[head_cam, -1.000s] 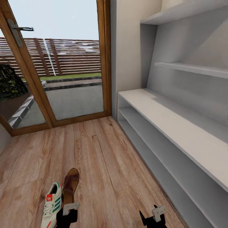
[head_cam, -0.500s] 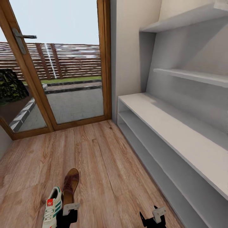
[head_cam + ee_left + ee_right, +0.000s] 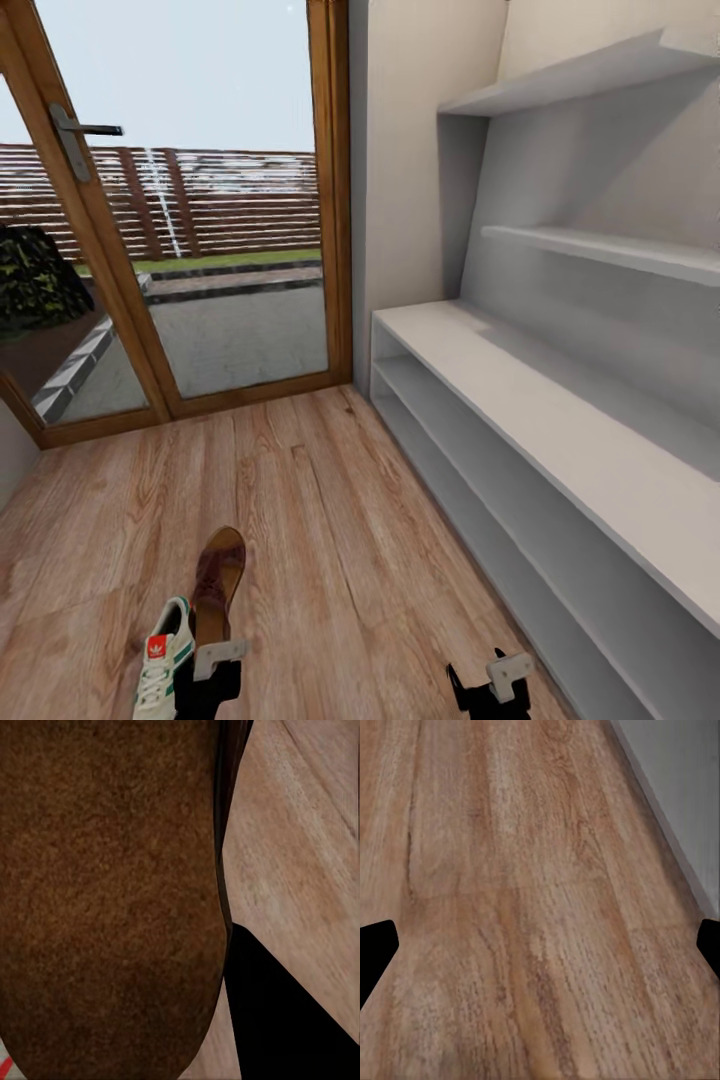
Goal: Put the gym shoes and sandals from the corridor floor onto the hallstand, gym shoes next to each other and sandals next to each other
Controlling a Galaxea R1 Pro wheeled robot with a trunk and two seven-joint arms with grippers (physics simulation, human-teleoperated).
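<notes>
A dark brown sandal (image 3: 220, 575) sticks out ahead of my left gripper (image 3: 215, 665), which is shut on it low in the head view. Its brown insole (image 3: 105, 892) looms close in the left wrist view beside one black finger (image 3: 285, 1012). One white gym shoe (image 3: 160, 665) with green stripes lies on the wood floor (image 3: 330, 520) just left of that gripper. My right gripper (image 3: 495, 685) hangs open over bare planks (image 3: 540, 907), close to the light grey hallstand (image 3: 560, 400) at the right.
A glass door (image 3: 200, 250) in a wooden frame with a metal handle (image 3: 85, 130) closes the corridor ahead. The hallstand's bench top, two low shelves and two upper shelves run along the right wall.
The head camera has shifted, so floor, gym shoe and hallstand sit lower in the picture. The sandal has stayed in place with my left gripper. Neither gripper has changed state.
</notes>
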